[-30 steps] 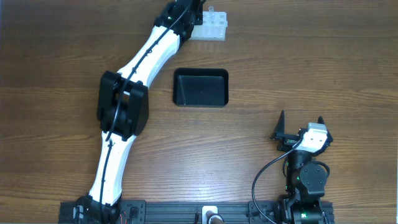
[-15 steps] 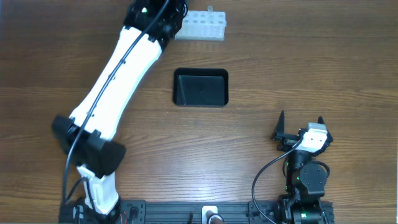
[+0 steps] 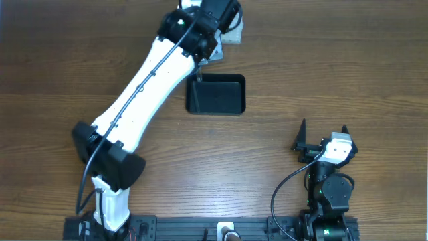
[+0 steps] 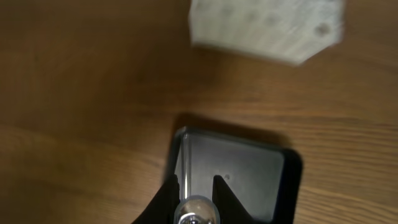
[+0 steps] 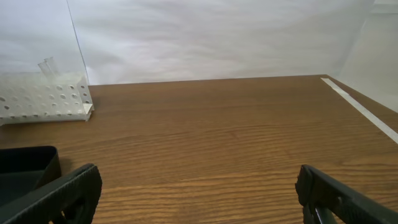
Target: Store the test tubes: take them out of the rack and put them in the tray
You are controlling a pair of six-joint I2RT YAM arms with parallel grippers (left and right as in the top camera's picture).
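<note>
Your left arm lies stretched on a long diagonal from its base at the near left to the far middle of the brown wooden table, with its wrist bent over the black rectangular plastic tray. The left gripper hangs above the tray's far-left corner, fingers pinching a clear cylindrical test tube (in the left wrist view you look straight down its round end). From above, that tube is a thin sliver at the tray's wall, and the arm covers much of the white perforated tube rack just beyond the tray. The right wrist view gives you the rack's side, with another clear tube standing upright at its far edge. Your right arm sits folded at the near right, its right gripper spread wide, well apart from the tray.
</note>
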